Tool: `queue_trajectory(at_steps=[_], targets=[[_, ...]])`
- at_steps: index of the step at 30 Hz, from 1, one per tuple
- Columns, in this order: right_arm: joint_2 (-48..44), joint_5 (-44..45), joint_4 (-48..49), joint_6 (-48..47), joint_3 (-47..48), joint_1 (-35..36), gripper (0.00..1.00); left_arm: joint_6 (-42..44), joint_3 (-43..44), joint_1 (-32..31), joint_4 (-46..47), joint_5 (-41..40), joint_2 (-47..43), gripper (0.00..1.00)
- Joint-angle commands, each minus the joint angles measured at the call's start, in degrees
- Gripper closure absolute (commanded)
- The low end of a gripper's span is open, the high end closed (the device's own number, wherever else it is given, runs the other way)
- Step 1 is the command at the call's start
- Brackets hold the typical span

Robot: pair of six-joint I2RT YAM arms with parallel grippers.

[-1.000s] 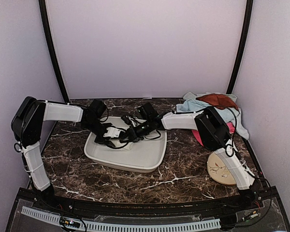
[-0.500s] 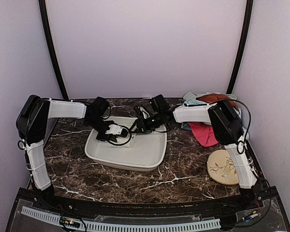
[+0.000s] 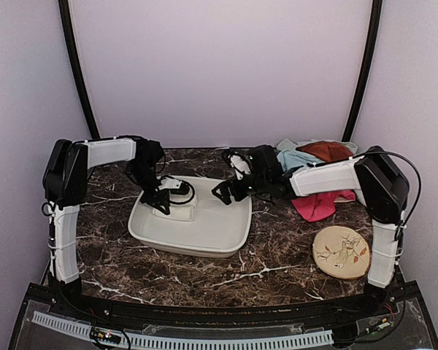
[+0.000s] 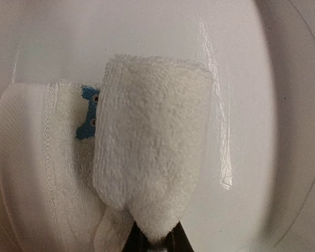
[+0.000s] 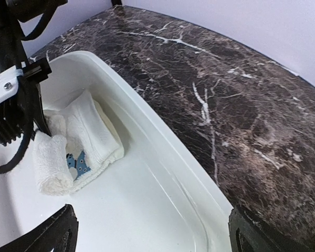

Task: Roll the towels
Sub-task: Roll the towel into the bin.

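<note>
Left end effector [image 3: 163, 200] is inside the white basin [image 3: 204, 252], pressed together, pinching the rolled end of the cream-white towel [image 4: 147, 152]. That towel lies partly rolled in the basin's far-left part, with its blue mark [image 4: 86, 113] showing beside the roll. Right end effector [image 3: 230, 184] is spread wide and holds nothing, hovering over the basin's far-right rim. The basin is mid-counter [image 3: 109, 248]. Light blue towel [image 3: 292, 158] and rust-brown towel [image 3: 327, 151] are heaped at the far-right corner, with the pink towel [image 3: 317, 206] just in front. Round leaf-pattern disc [image 3: 341, 251] lies near the right edge.
</note>
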Motion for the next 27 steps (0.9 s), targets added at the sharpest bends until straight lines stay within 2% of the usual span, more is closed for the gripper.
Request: queue_trajectory(at_steps=[1,3,5,9,11,14,19,27], targets=[[-6.7,19.6,17.4,3.6,-7.2,1.0,0.0,-1.9,6.2,0.6,-13.9,3.9,4.3,1.0],[-8.2,10.9,24.4,7.9,-10.9,-2.3,0.0,-1.6,7.8,0.9,-15.4,5.3,5.0,1.0],[-8.7,2.7,31.2,3.8,-14.8,-2.4,0.0,-1.6,8.9,1.0,-16.8,6.0,5.8,1.0],[-8.1,4.6,31.6,-25.3,-17.8,4.9,0.0,-1.3,11.2,1.3,-19.9,5.8,8.5,1.0],[-7.2,6.2,30.7,-33.7,-17.7,7.5,0.0,-1.5,11.9,1.5,-20.4,6.7,9.4,1.0],[-5.2,5.4,28.4,-43.4,-16.1,10.5,0.07,-1.4,12.5,1.6,-20.7,7.8,10.0,1.0],[-0.9,5.2,22.5,-54.1,-10.9,13.8,0.19,-1.0,15.1,2.0,-23.0,9.3,11.9,1.0],[5.2,5.8,14.6,-65.5,-4.4,16.5,0.23,-0.9,17.9,2.4,-25.2,10.3,14.7,1.0]])
